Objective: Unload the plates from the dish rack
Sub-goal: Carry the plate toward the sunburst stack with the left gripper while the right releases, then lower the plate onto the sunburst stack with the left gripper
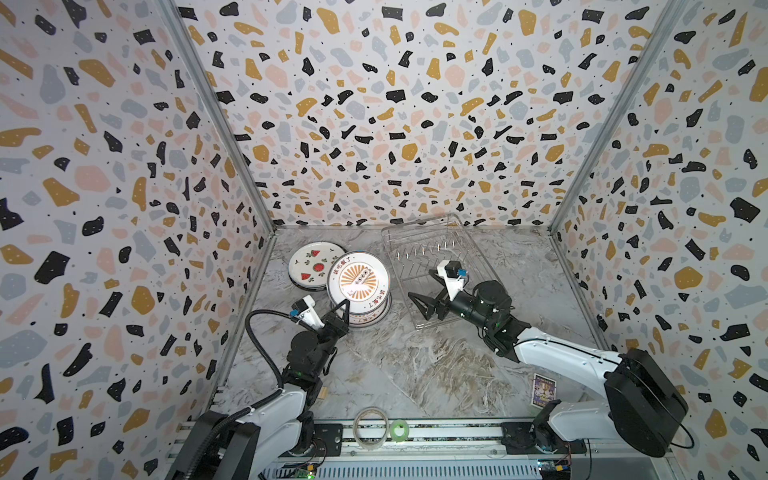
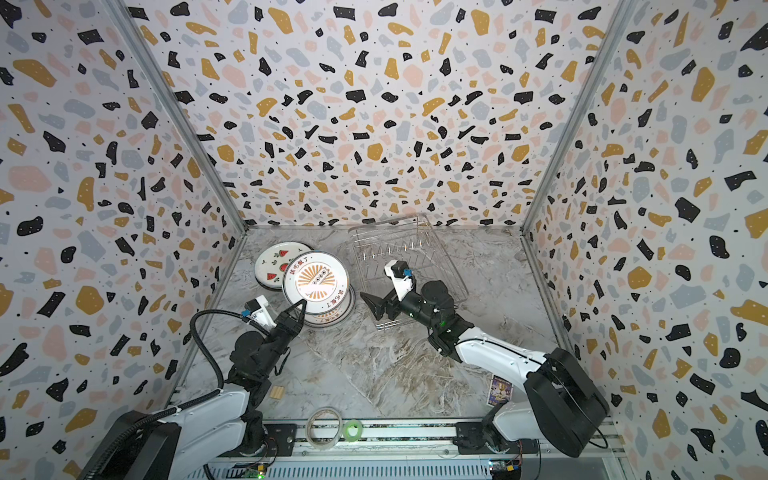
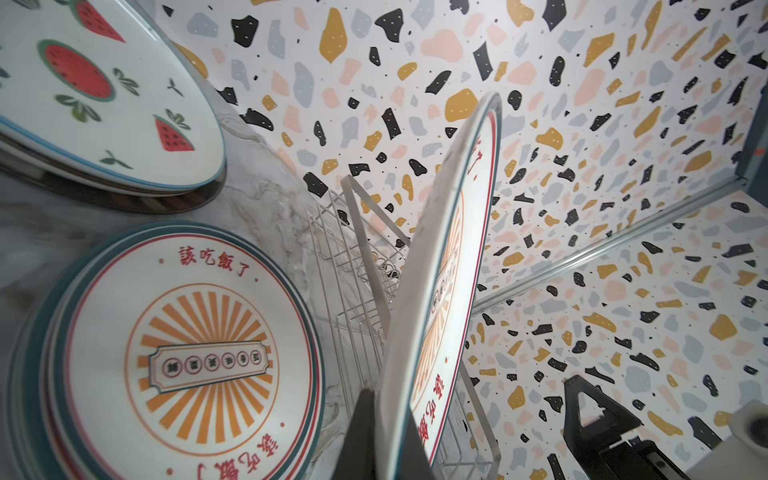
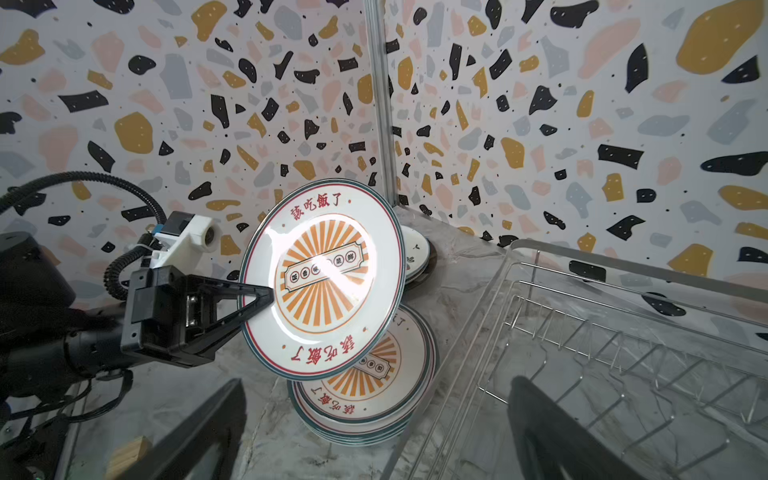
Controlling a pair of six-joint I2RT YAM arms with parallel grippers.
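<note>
Top view: left gripper (image 1: 344, 306) clamps sunburst plate (image 1: 358, 279) by near rim, tilted just above stack (image 1: 376, 318). Right gripper (image 1: 422, 284) wide open, empty, by bare rack (image 1: 424, 266).
L wrist: plate edge-on, stack (image 3: 187, 353) on its back side.
R wrist: plate face twd rack; left arm nearer stack.

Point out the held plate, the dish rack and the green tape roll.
held plate (image 4: 322, 277): right wrist view, centre of its sunburst face.
dish rack (image 1: 424, 250): in a top view, its prong row.
green tape roll (image 1: 393, 430): in a top view, left side of its ring.
</note>
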